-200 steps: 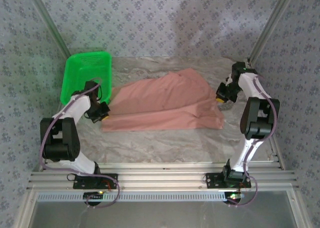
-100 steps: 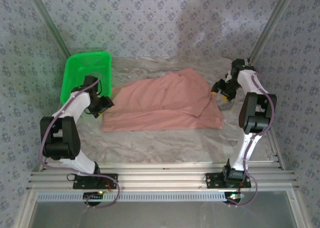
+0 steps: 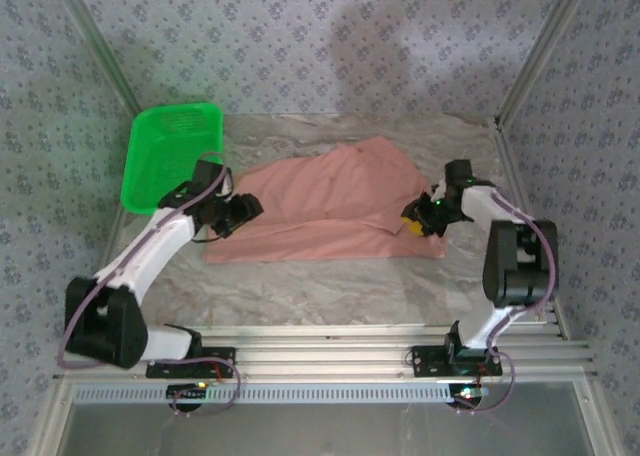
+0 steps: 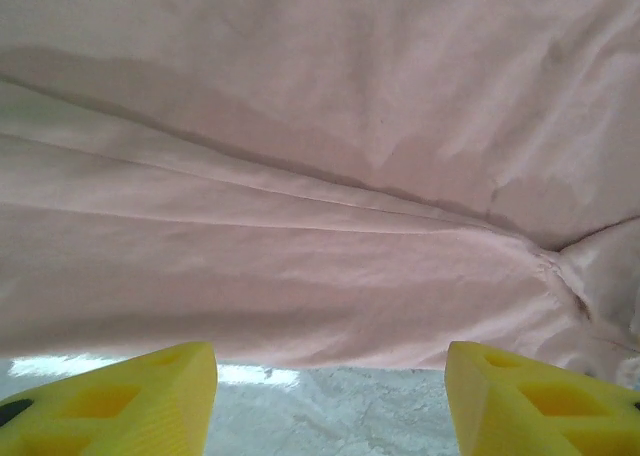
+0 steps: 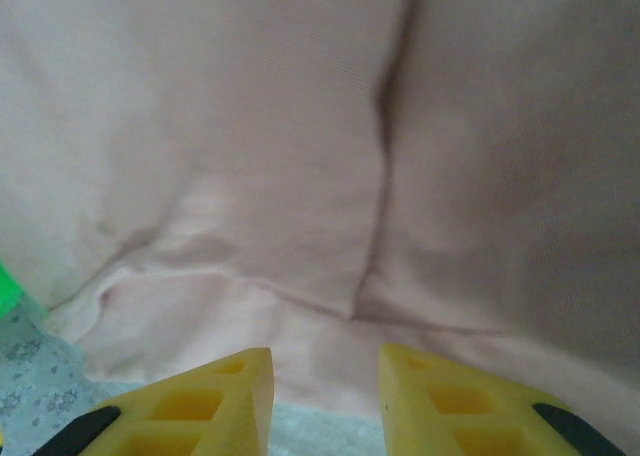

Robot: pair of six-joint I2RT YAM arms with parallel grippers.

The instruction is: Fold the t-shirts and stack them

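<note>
Salmon t-shirt (image 3: pixel 330 211) lies near green basket (image 3: pixel 138 176) overhead (wrist views show creases (image 4: pixel 330 181)).

You see the plain salmon-pink t-shirt (image 3: pixel 320 211); beneath it, the grey marbled bench (image 3: pixel 330 286); left of it, a bright green basket (image 3: pixel 168 154).

The top view looks down from 6 o'clock toward 12. Left wrist faces 3, right wrist 9, both close on the t-shirt (image 3: pixel 330 201) all three share.

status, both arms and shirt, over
Left pincer open at t-shirt left edge. Right pincer open at right edge. T-shirt spread, ungrasped. Green basket apart.
</note>
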